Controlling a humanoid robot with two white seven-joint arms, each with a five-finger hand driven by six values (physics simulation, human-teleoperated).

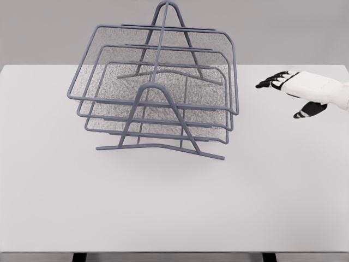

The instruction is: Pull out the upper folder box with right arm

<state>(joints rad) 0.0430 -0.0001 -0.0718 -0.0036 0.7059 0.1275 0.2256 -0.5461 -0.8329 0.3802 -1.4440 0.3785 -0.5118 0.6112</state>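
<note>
The right hand [297,93] hung over the counter [174,207], fingers spread and holding nothing. The rack [158,103] stood well to the hand's left, its top tray [158,60] seated in the frame. This looked like the approach step. Next, the hand needed to travel left to that tray's near edge and curl its fingers over the rim.

Counting: one wire rack [158,98] sitting on one white table [174,207]. Rack is holding three mesh trays, stacked: top tray [163,52], middle tray [117,87], bottom tray [158,124]. Two arched end frames are showing, one front [158,117], one back [166,22]. One robot hand [297,90] is showing at right, dark fingers spread, holding nothing.
</note>
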